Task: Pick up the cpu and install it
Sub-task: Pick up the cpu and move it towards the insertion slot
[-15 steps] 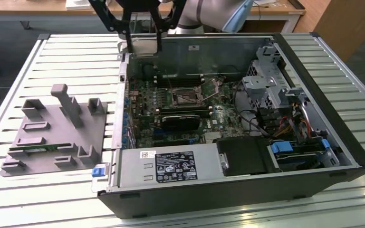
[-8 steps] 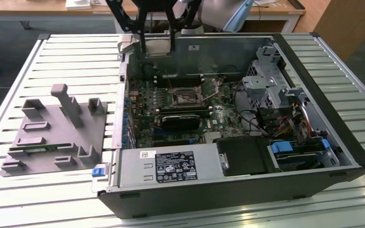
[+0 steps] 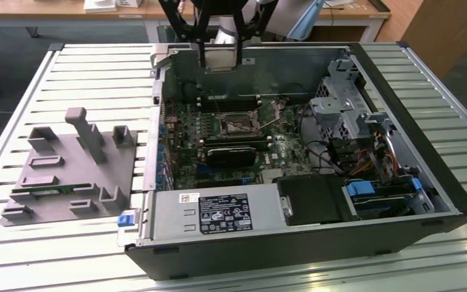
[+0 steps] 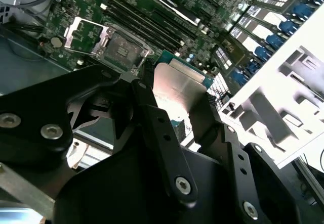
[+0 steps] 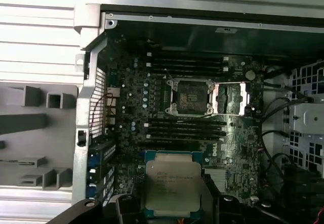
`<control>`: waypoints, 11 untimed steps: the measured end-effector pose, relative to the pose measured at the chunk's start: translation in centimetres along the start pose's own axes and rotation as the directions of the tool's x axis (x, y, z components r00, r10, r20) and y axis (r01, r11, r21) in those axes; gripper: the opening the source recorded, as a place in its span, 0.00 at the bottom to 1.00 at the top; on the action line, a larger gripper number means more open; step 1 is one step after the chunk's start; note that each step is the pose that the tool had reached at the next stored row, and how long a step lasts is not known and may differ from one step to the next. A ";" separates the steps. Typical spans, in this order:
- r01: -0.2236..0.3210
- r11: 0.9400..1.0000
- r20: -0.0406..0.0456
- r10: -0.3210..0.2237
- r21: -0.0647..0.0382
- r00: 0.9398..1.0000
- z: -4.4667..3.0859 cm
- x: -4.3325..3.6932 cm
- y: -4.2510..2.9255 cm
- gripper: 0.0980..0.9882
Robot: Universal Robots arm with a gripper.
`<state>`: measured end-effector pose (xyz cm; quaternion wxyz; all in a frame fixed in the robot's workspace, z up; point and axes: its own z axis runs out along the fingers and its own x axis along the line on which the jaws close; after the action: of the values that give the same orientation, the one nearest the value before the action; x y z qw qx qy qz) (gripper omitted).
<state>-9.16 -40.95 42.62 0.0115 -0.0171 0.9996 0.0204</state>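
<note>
The cpu (image 5: 172,183) is a flat square chip with a silvery top plate and a green edge. My gripper (image 5: 172,199) is shut on it, with a black finger on each side. In the second wrist view the cpu (image 4: 178,90) sits between the fingers (image 4: 152,118) of the gripper (image 4: 174,101). In the exterior view the gripper (image 3: 219,47) hangs over the far wall of the open computer case (image 3: 298,243), with the cpu (image 3: 219,58) well above the motherboard. The cpu socket (image 5: 191,96) lies open, its load plate (image 5: 230,98) flipped to one side.
A grey fixture tray (image 3: 71,170) with upright posts and a green memory stick (image 3: 51,191) lies on the slatted table (image 3: 95,67) at the exterior view's left. Inside the case are a thin black card (image 3: 233,155), a power supply (image 3: 217,213) and a drive cage (image 3: 347,103).
</note>
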 end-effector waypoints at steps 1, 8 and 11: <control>0.000 1.000 0.001 0.000 -0.002 1.000 0.03 -0.24 0.08 0.48; 0.000 1.000 0.002 0.000 -0.013 1.000 0.36 -0.81 1.15 0.48; 0.000 1.000 0.002 0.000 -0.017 1.000 0.52 -0.92 1.82 0.48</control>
<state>-8.29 -39.08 42.19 0.0125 -0.0170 0.9994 0.0288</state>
